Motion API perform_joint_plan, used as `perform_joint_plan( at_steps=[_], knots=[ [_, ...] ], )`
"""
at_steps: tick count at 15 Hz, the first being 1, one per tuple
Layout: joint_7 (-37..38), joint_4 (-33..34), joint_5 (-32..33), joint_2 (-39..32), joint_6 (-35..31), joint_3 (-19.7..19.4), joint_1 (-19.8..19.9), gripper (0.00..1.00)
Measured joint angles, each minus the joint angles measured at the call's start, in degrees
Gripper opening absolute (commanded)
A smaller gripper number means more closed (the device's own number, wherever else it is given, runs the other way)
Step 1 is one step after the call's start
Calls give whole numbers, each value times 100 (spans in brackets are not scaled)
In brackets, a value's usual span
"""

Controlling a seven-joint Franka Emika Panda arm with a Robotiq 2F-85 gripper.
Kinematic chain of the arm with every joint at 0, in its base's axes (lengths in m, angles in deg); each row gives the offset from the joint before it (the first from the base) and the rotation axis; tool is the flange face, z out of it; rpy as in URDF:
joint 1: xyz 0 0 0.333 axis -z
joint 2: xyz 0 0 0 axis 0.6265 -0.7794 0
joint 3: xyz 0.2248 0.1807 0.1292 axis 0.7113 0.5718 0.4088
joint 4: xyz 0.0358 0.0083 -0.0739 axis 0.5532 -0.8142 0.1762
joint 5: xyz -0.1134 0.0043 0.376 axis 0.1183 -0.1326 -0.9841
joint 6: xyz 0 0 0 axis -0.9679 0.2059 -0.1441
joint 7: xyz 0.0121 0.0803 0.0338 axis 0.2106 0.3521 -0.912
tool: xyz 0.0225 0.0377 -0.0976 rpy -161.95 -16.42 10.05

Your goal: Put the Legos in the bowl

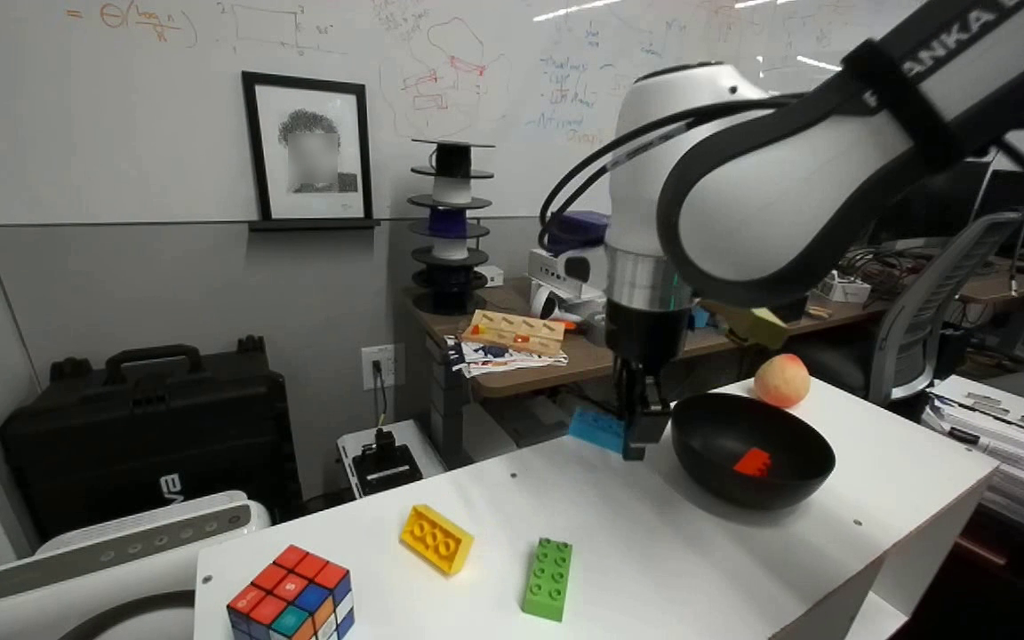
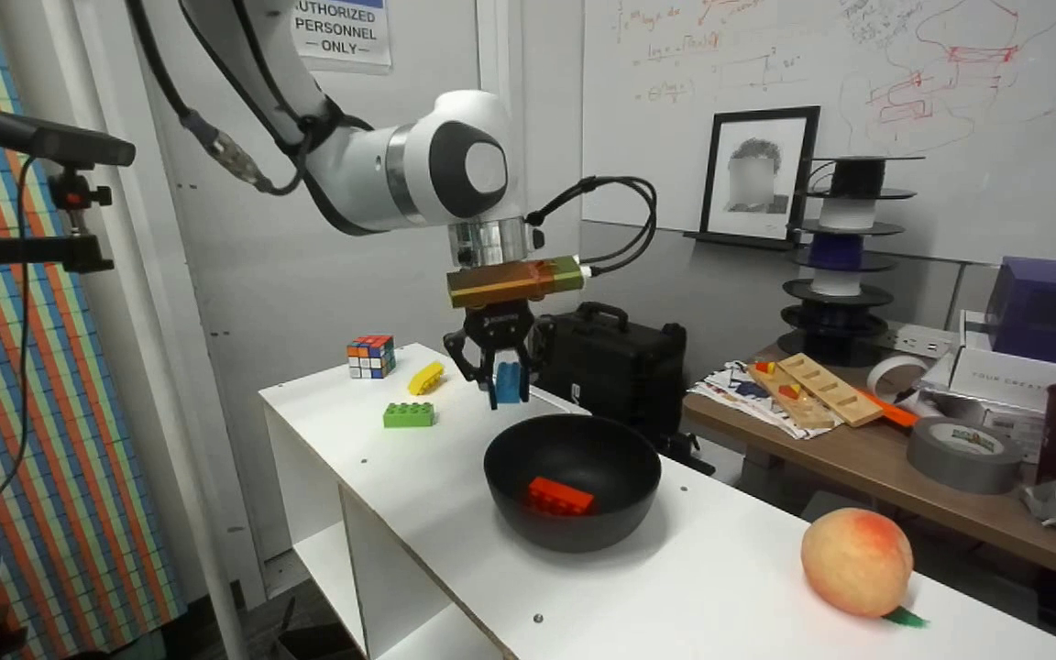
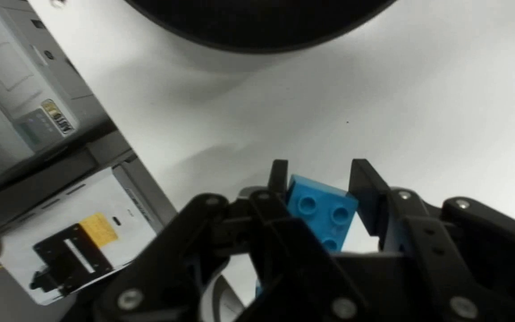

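Wrist view: bowl (image 3: 262, 22) cut off by top edge; blue brick (image 3: 321, 211) partly hidden by the claw (image 3: 318, 172). In an exterior view, the bottom edge cuts off the cube (image 1: 292, 594). Portrait (image 1: 311, 151) blurred at the face in both exterior views.

Peach (image 2: 856, 561), Rubik's cube (image 1: 290, 594) on white tabletop (image 2: 693, 587).

You have here one robotics lab, identified by: one jointed robot arm (image 1: 761, 213); one mounted camera (image 2: 60, 139); one whiteboard (image 1: 103, 124), bearing handwritten formulas (image 1: 152, 20); one sign (image 2: 340, 32), its visible wording "PERSONNEL ONLY"; one stack of spools (image 1: 450, 222) in black, white and purple; one black hard case (image 1: 148, 436) with handle (image 1: 153, 354). Office fittings in your sight: one grey chair (image 1: 943, 302); one brown desk (image 2: 867, 447); one framed picture (image 1: 312, 147).
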Motion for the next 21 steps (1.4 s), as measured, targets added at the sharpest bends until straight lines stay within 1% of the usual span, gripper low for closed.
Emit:
perform_joint_plan(
  at_steps=[4,6,8,10,11,12,14,15,17,21],
  knots=[
    [495,-851,-100,996,-309,-68,387,22],
    [694,-1219,-110,1365,-360,-179,535,22],
    [869,-1518,-107,1589,-356,-344,609,22],
    [1039,-1697,-106,1650,-305,-505,626,22],
    [1128,-1753,-98,1644,-266,-568,627,54],
    [1213,-1798,-92,1632,-222,-611,626,66],
    [1377,-1847,-53,1599,-130,-658,626,79],
    [1477,-1858,-9,1578,-119,-674,621,88],
    [1688,-1869,20,1551,-66,-683,605,100],
    [2300,-1872,-1,1574,94,-615,402,100]
  ],
)
